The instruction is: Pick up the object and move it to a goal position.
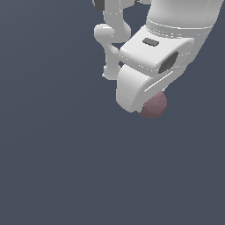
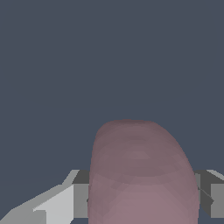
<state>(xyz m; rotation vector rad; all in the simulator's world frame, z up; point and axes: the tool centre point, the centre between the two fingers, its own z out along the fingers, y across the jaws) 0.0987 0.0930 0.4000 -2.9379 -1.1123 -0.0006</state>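
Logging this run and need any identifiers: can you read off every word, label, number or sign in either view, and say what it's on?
None to read. The white gripper and arm carry no lettering, only a dark oval recess on the casing. The pink sphere between the fingers is plain and unmarked. The dark grey background in both views bears no text or signs.

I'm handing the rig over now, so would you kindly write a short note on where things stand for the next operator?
Gripper: its fingers sit on either side of the small matte dusty-pink sphere, which fills the gap between them; it looks gripped, though contact itself is not visible.
Sphere: tucked under the white hand in the exterior view, against a plain dark grey background.
Done: apparently the pick.
Left: carry to the goal; no goal marker is visible in either view.
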